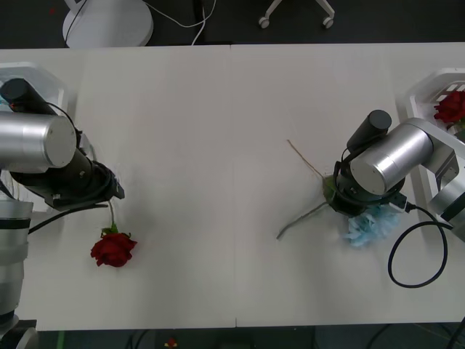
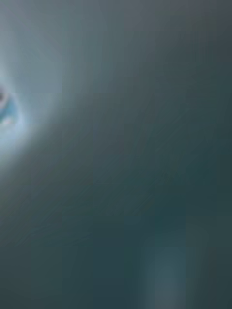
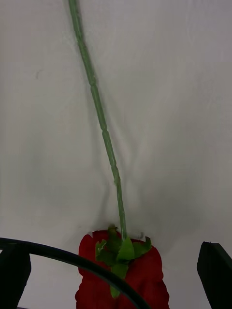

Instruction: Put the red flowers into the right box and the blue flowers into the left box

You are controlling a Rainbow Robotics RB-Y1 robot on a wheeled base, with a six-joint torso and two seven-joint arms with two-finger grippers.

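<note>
Black fingers [image 3: 212,270] of the left gripper [image 3: 113,277] stand spread at both corners of the left wrist view, straddling a red rose [image 3: 121,273] lying on the white table [image 1: 218,109] by the left arm. Its green stem [image 3: 99,120] runs away from the head. Across the table, the right gripper [image 1: 357,211] presses down beside a pale blue flower cluster [image 1: 370,225]; its jaw state cannot be told, perhaps because the right wrist view is blurred. Another rose [image 1: 450,107] lies in the right box [image 1: 425,91]; the left box [image 1: 43,73] sits behind the left arm.
</note>
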